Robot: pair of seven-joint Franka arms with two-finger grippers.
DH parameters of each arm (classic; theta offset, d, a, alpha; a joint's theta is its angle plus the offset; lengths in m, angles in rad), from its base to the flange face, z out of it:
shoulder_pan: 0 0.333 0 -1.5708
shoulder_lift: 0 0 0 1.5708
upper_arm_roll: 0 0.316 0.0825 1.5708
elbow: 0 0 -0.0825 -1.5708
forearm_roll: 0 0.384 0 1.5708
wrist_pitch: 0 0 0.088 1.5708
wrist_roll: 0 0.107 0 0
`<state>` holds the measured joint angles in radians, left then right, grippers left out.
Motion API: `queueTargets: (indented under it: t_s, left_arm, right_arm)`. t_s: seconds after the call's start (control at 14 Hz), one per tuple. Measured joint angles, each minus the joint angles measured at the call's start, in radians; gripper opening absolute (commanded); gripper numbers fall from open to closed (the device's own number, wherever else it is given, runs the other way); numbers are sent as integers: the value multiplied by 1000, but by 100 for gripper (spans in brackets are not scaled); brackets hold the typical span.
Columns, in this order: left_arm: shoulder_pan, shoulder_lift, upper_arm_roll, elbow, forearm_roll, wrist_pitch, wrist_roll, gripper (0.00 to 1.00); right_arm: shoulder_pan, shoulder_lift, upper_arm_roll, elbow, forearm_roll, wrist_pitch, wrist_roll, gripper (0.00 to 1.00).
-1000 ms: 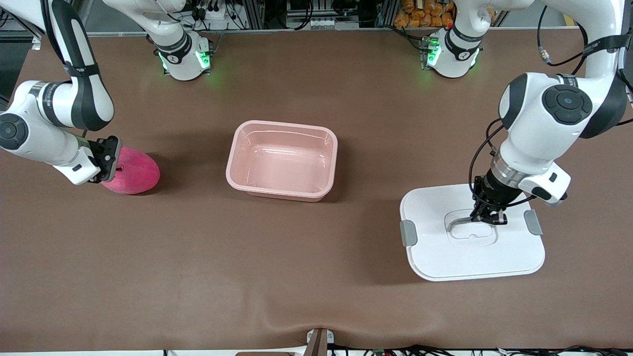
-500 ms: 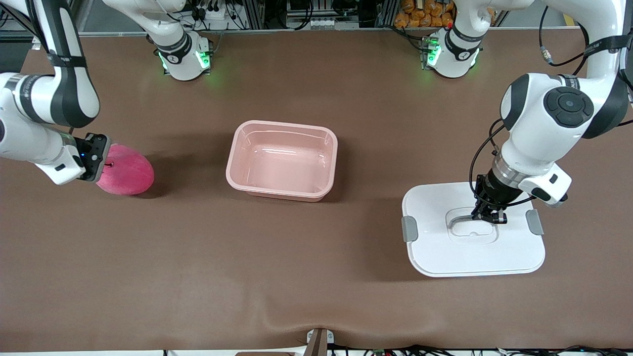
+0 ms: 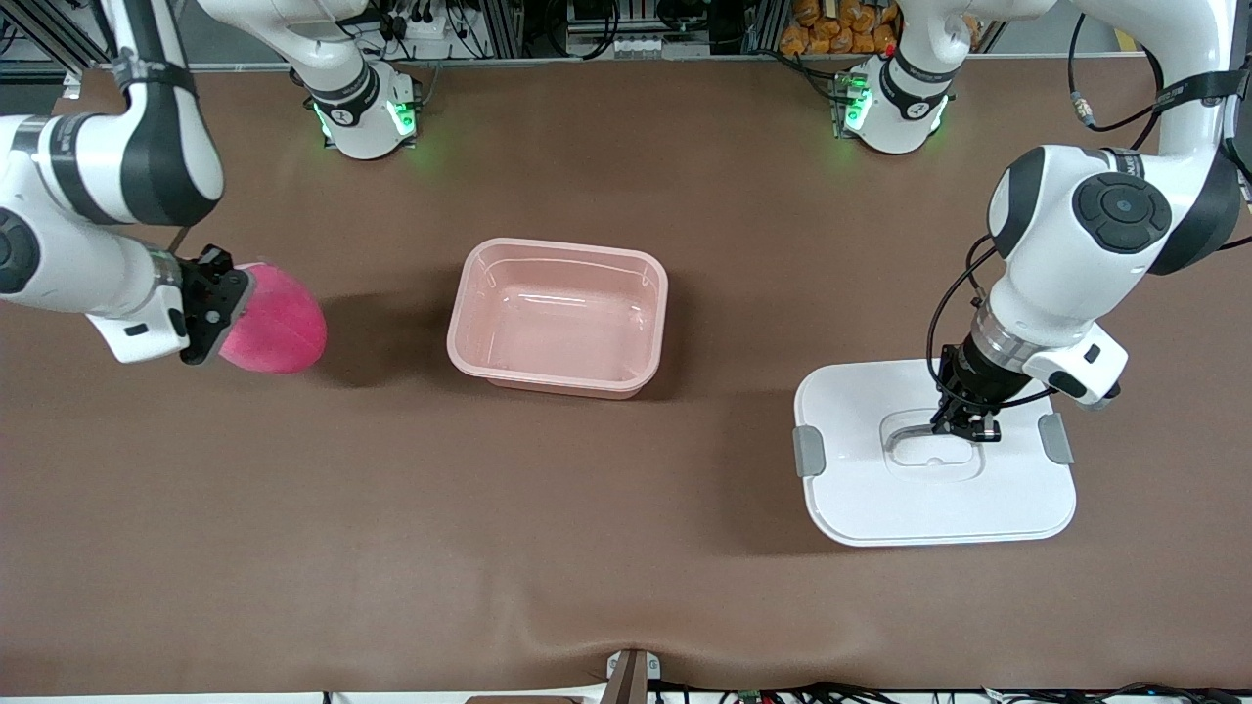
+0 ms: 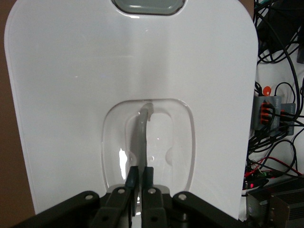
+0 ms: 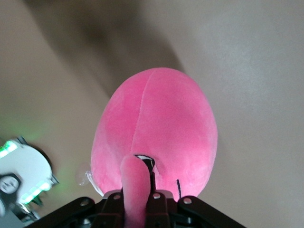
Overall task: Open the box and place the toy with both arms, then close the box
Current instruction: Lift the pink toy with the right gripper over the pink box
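The box, a pink translucent tub, stands open and empty at mid-table. Its white lid with grey side clips is at the left arm's end of the table. My left gripper is shut on the lid's clear handle; in the left wrist view the left gripper pinches that handle over the lid. The pink plush toy hangs over the table toward the right arm's end. My right gripper is shut on its snout; the right wrist view shows the toy and the right gripper.
The two green-lit arm bases stand along the table's edge farthest from the front camera. Cables and electronics show past the lid's edge in the left wrist view. Bare brown table surrounds the box.
The right gripper has carried the toy up and a little toward the box. The lid has shifted slightly in the left gripper's hold.
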<state>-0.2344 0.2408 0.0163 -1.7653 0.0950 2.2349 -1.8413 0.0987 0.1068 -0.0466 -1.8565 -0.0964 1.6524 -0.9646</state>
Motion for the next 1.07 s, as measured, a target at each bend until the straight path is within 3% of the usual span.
queueTargets:
  t_s: [1.07]
  left_arm:
    - [0,0,-1,-3,0,0,0,0]
  right_arm:
    - [287,1,2,116,139,-81,890,0]
